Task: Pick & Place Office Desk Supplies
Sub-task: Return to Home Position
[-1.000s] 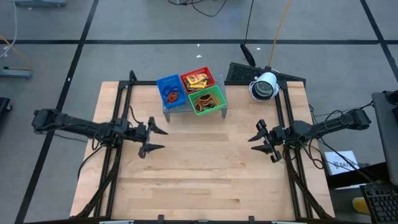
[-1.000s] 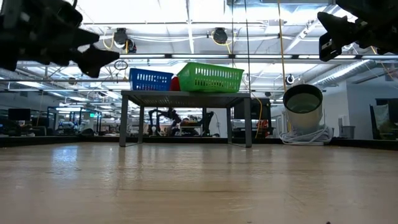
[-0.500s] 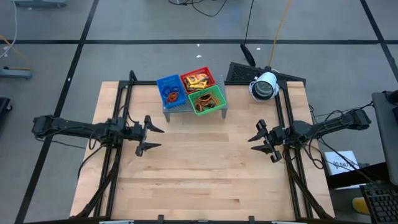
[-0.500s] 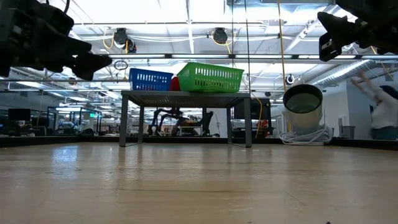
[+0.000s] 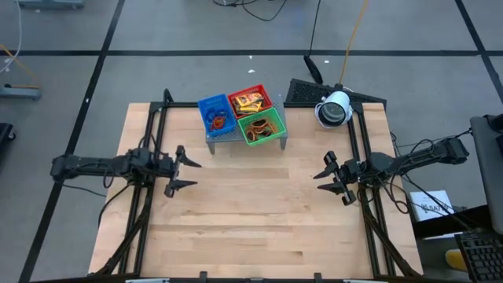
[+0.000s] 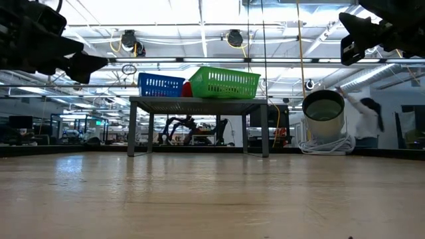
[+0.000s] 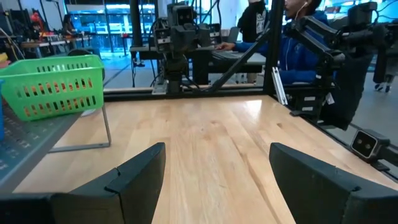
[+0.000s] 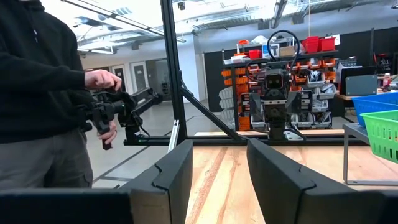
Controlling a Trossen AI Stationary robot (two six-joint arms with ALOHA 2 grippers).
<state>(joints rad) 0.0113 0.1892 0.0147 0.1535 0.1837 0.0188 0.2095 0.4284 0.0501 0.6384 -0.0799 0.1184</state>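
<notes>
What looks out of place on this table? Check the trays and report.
Nothing stands out. The blue tray, red tray and green tray sit together on the grey rack, supplies inside them, nothing spilled on the table. The left pincer and right pincer hang open and empty at the sides.

A grey perforated metal rack (image 5: 236,135) stood on the pale wooden counter (image 5: 251,228). Three trays sat on the rack: a blue mesh tray (image 5: 206,106) at its left end, a red mesh tray (image 5: 259,91) at its far right, and a green mesh tray (image 5: 275,122) at its near right. Flat yellow-orange packets (image 5: 250,100) lay in the red one, and orange rubber-band loops (image 5: 256,130) in the green. The left gripper (image 5: 195,174) hung well apart from the rack, nearer and to its left, fingers spread. The right gripper (image 5: 321,181) hung nearer and to the rack's right, fingers also spread.
</notes>
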